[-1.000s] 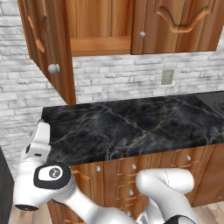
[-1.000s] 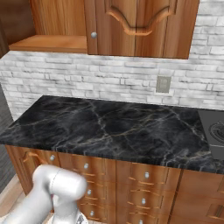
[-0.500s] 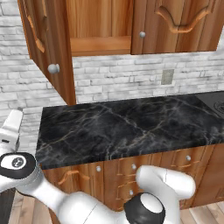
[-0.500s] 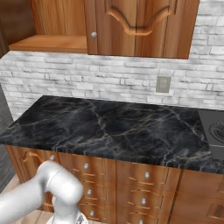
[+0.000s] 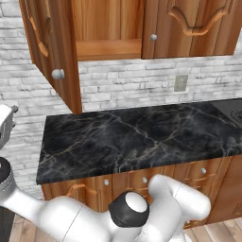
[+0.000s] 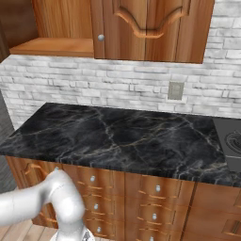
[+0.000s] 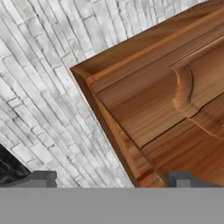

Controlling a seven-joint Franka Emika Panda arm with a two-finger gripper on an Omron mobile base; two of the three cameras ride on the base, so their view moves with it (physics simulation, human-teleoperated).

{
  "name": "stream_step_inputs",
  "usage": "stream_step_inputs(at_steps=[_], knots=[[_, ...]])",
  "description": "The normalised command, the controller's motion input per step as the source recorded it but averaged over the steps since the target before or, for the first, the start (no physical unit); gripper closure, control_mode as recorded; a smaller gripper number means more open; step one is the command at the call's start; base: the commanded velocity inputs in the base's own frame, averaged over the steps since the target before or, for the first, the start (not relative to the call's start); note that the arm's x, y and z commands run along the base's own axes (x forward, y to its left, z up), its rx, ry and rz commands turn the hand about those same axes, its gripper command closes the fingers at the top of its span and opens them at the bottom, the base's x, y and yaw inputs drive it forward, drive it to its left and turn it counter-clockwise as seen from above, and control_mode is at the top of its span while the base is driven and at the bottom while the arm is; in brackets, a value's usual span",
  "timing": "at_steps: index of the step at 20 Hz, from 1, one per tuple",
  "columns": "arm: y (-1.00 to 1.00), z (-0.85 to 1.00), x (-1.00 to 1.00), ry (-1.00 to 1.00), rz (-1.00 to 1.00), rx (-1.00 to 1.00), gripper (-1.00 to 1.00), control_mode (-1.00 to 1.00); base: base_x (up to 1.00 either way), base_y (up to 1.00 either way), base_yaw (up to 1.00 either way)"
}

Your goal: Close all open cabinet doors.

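Note:
One of the cabinet doors stands open (image 5: 51, 47) at the upper left, swung out toward me, its round silver knob (image 5: 57, 74) near the lower edge. Beside it the cabinet's bare shelf (image 5: 108, 47) shows. To the right another cabinet door (image 5: 189, 26) is shut flat, also seen from the other side as the shut door (image 6: 150, 28). My white hand (image 5: 4, 126) hangs at the far left, below and left of the open door. In the hand view my gripper (image 7: 111, 181) is open, fingertips (image 7: 41, 178) wide apart, facing the open door's lower corner (image 7: 144, 109) and arch carving.
A black marble counter (image 5: 142, 137) runs below the cabinets, with wooden drawer fronts (image 6: 155, 188) under it. A white brick wall with an outlet (image 5: 180, 83) is behind. A stove top (image 6: 230, 141) begins at the counter's right end. My arm's elbow (image 5: 127, 208) bulks in front of the drawers.
My arm has swung left: the hand went from in front of the counter's left end to the left edge of the left base view and a little higher. The doors have not moved.

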Motion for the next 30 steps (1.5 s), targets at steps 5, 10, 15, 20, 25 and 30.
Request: stream_step_inputs(at_steps=[5, 10, 15, 20, 25, 30], knots=[[-0.37, 0.04, 0.23, 0.0, -0.06, 0.1, -1.0, -1.0, 0.0, 0.0, 0.0], [-0.44, 0.03, 0.34, 0.0, -0.01, 0.07, -1.0, -1.0, 0.0, 0.0, 0.0], [-0.52, 0.08, 0.25, 0.0, 0.0, 0.07, -1.0, -1.0, 0.0, 0.0, 0.0], [-0.45, 0.2, 0.1, 0.0, 0.0, 0.03, -1.0, -1.0, 0.0, 0.0, 0.0], [-0.53, 0.32, 0.0, -0.01, 0.0, 0.0, -1.0, -1.0, 0.0, 0.0, 0.0], [-0.57, 0.22, 0.03, 0.0, 0.0, 0.0, -1.0, -1.0, 0.0, 0.0, 0.0]])
